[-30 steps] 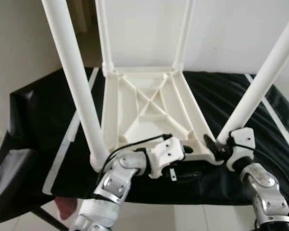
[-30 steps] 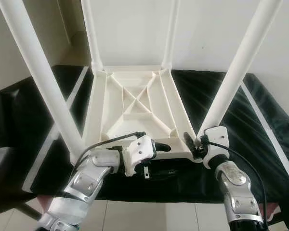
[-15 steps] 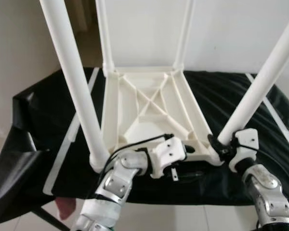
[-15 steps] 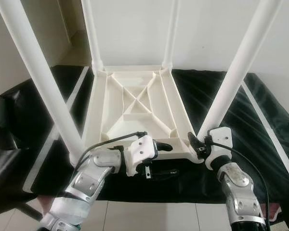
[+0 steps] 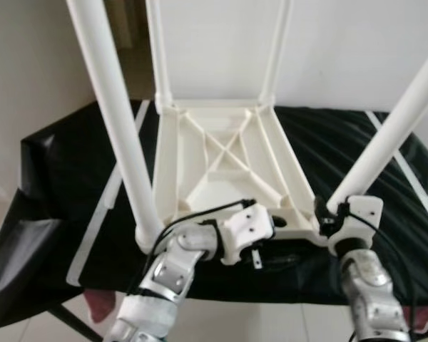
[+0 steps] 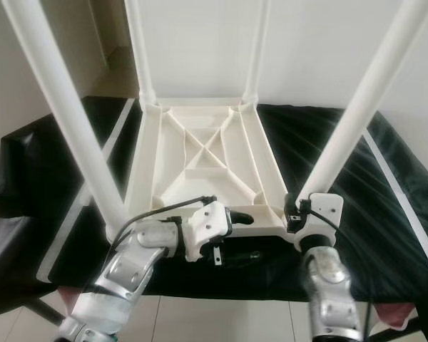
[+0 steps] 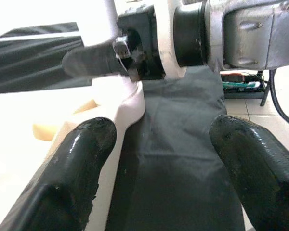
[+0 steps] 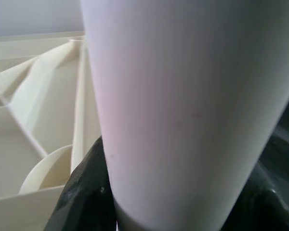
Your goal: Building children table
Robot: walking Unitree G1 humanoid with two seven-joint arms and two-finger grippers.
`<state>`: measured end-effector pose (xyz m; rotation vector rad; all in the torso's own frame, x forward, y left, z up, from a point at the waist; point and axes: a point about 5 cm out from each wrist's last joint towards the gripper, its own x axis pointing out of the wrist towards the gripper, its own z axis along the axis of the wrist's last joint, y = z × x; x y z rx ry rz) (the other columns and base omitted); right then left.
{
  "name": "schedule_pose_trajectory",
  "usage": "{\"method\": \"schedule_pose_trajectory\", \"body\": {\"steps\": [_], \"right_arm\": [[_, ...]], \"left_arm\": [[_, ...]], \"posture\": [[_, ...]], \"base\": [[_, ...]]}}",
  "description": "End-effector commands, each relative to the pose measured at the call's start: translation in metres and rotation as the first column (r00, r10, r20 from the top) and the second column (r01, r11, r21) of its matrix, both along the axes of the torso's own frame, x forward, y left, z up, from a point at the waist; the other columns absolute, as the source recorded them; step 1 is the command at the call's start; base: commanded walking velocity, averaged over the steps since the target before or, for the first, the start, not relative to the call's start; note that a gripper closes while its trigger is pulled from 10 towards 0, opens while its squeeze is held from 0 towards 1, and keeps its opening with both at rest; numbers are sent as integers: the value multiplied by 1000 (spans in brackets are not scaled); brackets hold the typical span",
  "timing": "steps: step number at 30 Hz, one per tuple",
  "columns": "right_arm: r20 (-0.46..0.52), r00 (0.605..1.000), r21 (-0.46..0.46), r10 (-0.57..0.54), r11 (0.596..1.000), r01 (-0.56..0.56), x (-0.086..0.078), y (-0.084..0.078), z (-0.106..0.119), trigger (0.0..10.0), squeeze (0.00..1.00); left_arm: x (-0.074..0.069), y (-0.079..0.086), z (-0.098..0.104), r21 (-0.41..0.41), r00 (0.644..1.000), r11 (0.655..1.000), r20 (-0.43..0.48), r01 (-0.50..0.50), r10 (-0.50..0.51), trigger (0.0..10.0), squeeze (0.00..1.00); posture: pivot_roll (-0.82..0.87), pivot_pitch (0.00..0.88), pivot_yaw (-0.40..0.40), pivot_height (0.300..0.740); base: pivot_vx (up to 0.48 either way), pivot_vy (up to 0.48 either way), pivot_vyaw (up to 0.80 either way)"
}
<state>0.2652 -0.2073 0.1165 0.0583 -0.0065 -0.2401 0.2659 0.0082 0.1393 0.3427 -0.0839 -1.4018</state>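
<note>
The white plastic children's table point(image 5: 221, 160) lies upside down on a desk point(image 5: 64, 178) draped in black cloth, its ribbed underside facing up and its four white legs rising from the corners. The two far legs stand near the pale wall point(image 5: 342, 50), while the near-left leg point(image 5: 118, 121) and the near-right leg point(image 5: 399, 121) slant up toward the camera. The right hand point(image 5: 327, 221) sits at the near-right corner of the tabletop, at the foot of the near-right leg; in the right wrist view that leg point(image 8: 192, 110) stands between the two black fingers point(image 8: 86, 192), which lie against it on either side, so the hand is closed around the leg. The left hand point(image 5: 274, 222) reaches along the near edge of the tabletop from the left, pointing toward the right hand. In the left wrist view its two fingers point(image 7: 72, 178) are spread well apart and hold nothing, one resting by the white rim of the tabletop and the other over the black cloth (the right hand's wrist is just beyond them). White strips point(image 5: 103, 206) lie on the cloth left of the table.
</note>
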Motion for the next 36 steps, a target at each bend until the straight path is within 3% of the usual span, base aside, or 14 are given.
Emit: {"method": "schedule_pose_trajectory", "body": {"steps": [1,9,17,18,19,20,28,36], "right_arm": [[-143,978,67,-150,985,161,-11,-3,-28,10000,0],[-183,945,148,-271,943,299,-9,20,-33,10000,0],[-148,957,162,-249,948,272,-5,26,-25,10000,0],[-126,963,164,-238,952,257,-4,27,-21,10000,275],[-126,963,164,-238,952,257,-4,27,-21,10000,275],[-108,968,162,-226,957,242,-3,29,-18,10000,1000],[-31,986,155,-161,974,164,-1,29,-7,10000,1000],[1,998,142,-70,987,69,0,15,-4,10000,1000]], "left_arm": [[7,2,-2,-23,988,988,20,-154,155,10000,0],[7,-1,-1,-24,988,988,24,-153,153,10000,0],[8,1,-1,-25,987,987,25,-160,161,10000,0],[8,1,-1,-27,987,987,25,-161,162,10000,0],[8,1,-1,-27,987,987,25,-161,162,10000,0],[7,1,-1,-28,986,986,25,-162,163,10000,0],[7,2,-2,-26,985,985,23,-172,173,10000,0],[7,1,-2,-23,984,984,25,-177,177,10000,0]], "posture": [[-39,0,-23,740],[-33,0,-28,740],[-29,0,-34,740],[-27,0,-37,740],[-27,0,-37,740],[-27,0,-37,740],[-28,0,-43,740],[-30,0,-44,740]], "base": [[0,0,0],[0,0,0],[0,0,0],[0,0,0],[0,0,0],[0,0,0],[0,0,0],[0,0,0]]}}
